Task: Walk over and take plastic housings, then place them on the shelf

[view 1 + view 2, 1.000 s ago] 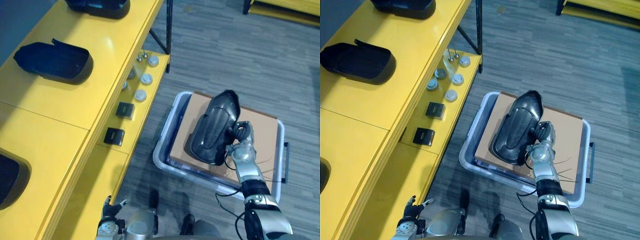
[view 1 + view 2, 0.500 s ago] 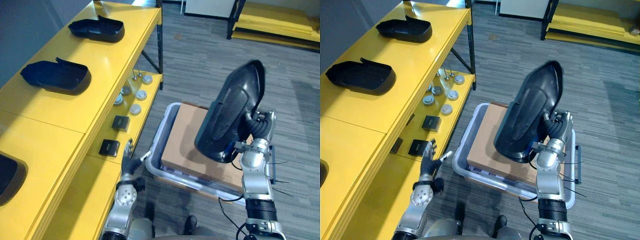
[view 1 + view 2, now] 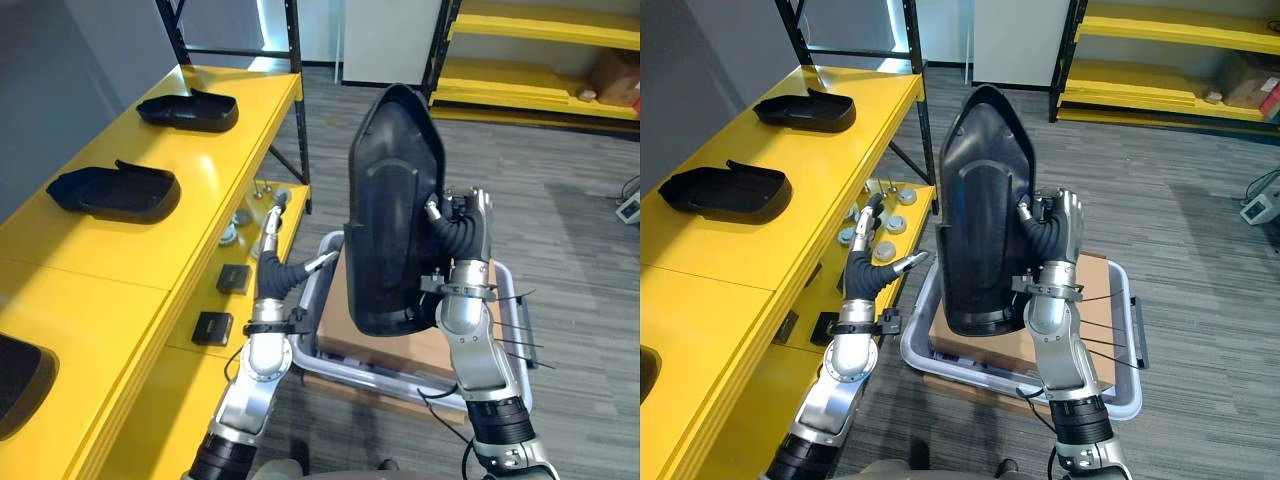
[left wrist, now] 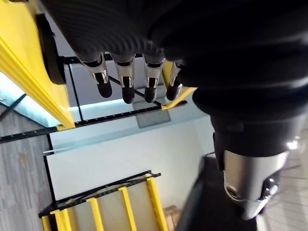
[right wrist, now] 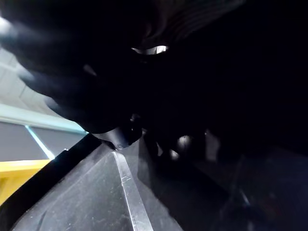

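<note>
No readable text, labels or numbers, plain black plastic housing (image 3: 390, 200), unmarked yellow shelf (image 3: 130, 250)

Plastic housing (image 3: 392, 210) is finished in glossy black, same as the three housings (image 3: 112, 190) on the shelf (image 3: 150, 250), which is painted bright yellow. Floor (image 3: 590, 250) is patterned in grey streaks. Cardboard box (image 3: 1095, 300) is left plain brown, and the bin (image 3: 335, 368) is moulded pale grey.

Both arms (image 3: 843, 372) were silver-grey and jointed. The left robot hand (image 3: 872, 268) and right robot hand (image 3: 1052, 232) wore dark ribbed covers, with silver, dark-tipped fingers (image 4: 126, 89).
</note>
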{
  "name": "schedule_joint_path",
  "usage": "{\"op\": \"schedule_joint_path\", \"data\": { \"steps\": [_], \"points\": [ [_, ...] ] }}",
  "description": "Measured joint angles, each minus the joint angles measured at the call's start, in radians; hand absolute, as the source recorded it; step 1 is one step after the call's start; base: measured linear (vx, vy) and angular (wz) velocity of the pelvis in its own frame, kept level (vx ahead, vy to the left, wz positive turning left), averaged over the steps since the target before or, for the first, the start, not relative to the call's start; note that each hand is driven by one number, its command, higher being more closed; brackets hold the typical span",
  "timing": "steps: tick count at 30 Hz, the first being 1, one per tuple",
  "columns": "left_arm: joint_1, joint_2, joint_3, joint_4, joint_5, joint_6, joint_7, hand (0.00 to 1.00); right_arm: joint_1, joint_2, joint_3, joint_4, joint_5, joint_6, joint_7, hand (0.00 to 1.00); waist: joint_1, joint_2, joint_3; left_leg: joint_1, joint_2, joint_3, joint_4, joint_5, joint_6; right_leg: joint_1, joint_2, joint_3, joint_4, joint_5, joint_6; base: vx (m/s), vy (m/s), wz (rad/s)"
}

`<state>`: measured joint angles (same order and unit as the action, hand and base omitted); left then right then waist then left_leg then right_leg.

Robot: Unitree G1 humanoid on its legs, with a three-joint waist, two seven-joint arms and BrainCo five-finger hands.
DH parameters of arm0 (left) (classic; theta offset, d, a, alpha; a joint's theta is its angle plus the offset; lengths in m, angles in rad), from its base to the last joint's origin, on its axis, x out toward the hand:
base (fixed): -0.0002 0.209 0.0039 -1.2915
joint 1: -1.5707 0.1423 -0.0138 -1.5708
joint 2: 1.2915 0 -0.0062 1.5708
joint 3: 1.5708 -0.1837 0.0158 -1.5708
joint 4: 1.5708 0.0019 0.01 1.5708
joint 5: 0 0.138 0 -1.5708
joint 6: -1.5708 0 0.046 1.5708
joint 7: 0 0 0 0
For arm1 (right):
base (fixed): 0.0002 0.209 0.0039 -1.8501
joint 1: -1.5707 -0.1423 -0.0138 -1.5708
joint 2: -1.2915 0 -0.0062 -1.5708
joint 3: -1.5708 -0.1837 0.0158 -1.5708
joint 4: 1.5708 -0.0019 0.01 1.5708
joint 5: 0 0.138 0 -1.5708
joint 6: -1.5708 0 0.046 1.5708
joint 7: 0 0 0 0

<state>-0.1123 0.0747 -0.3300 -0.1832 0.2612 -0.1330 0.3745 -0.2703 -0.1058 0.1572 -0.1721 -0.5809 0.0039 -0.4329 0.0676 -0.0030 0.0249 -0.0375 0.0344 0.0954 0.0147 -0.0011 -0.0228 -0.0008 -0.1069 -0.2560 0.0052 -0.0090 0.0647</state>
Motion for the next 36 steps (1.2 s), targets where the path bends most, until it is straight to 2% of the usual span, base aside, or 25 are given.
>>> {"op": "schedule_joint_path", "data": {
  "steps": [3, 10, 11, 18, 26, 27, 33, 36],
  "points": [
    [-0.035, 0.000, -0.031, 0.038, 0.010, 0.000, 0.006, 0.00, -0.017, 0.000, 0.025, 0.004, -0.009, 0.004, -0.003, 1.00, 0.001, 0.003, -0.004, 0.000, -0.001, 0.006, -0.001, 0.001, 0.001, 0.000, 0.000, 0.008, -0.009, 0.008, 0.001, -0.02, 0.007, -0.07],
    [-0.065, 0.010, -0.034, 0.100, 0.017, 0.035, 0.024, 0.00, -0.040, -0.007, 0.040, 0.047, -0.009, 0.010, -0.001, 1.00, -0.006, 0.002, -0.021, -0.001, -0.006, 0.017, -0.015, 0.003, 0.003, 0.003, 0.000, 0.014, -0.045, 0.030, 0.004, 0.00, 0.008, -0.05],
    [-0.065, 0.010, -0.034, 0.107, 0.017, 0.039, 0.024, 1.00, -0.047, -0.017, 0.052, 0.050, -0.009, 0.016, -0.001, 1.00, -0.009, 0.002, -0.022, -0.001, -0.007, 0.017, -0.015, 0.003, 0.003, 0.003, -0.001, 0.014, -0.046, 0.030, 0.004, 0.00, 0.000, 0.00],
    [-0.072, 0.015, -0.046, 0.137, 0.012, 0.043, 0.044, 1.00, -0.054, -0.033, 0.085, 0.050, -0.010, 0.024, -0.002, 1.00, -0.027, 0.000, -0.029, -0.001, -0.014, 0.015, -0.016, 0.003, 0.003, 0.012, 0.000, 0.013, -0.063, 0.037, 0.004, 0.00, 0.000, 0.00],
    [-0.085, 0.015, -0.052, 0.178, -0.086, 0.048, 0.022, 1.00, -0.054, -0.034, 0.088, 0.052, -0.018, 0.024, -0.005, 1.00, -0.030, 0.000, -0.029, 0.001, -0.015, 0.015, -0.016, 0.004, 0.004, 0.013, 0.000, 0.014, -0.063, 0.038, 0.003, 0.00, 0.001, 0.00],
    [-0.085, 0.015, -0.053, 0.182, -0.094, 0.048, 0.018, 1.00, -0.054, -0.032, 0.088, 0.052, -0.017, 0.024, -0.005, 0.00, -0.030, 0.000, -0.029, 0.001, -0.015, 0.015, -0.016, 0.004, 0.004, 0.013, 0.000, 0.014, -0.063, 0.038, 0.003, 0.00, 0.000, 0.00],
    [-0.085, 0.017, -0.047, 0.216, -0.104, 0.050, 0.017, 1.00, -0.053, -0.029, 0.102, 0.053, -0.011, 0.023, 0.016, 0.00, -0.030, -0.001, -0.030, 0.003, -0.015, 0.015, -0.016, 0.004, 0.004, 0.015, 0.000, 0.014, -0.063, 0.038, 0.004, 0.00, 0.000, 0.00],
    [-0.085, 0.019, -0.023, 0.233, -0.119, 0.056, 0.004, 1.00, -0.053, -0.033, 0.121, 0.053, 0.073, -0.005, 0.045, 0.00, -0.030, -0.001, -0.030, 0.005, -0.015, 0.015, -0.016, 0.006, 0.008, 0.017, 0.000, 0.015, -0.063, 0.038, 0.003, 0.00, 0.000, 0.00]
  ]
}}
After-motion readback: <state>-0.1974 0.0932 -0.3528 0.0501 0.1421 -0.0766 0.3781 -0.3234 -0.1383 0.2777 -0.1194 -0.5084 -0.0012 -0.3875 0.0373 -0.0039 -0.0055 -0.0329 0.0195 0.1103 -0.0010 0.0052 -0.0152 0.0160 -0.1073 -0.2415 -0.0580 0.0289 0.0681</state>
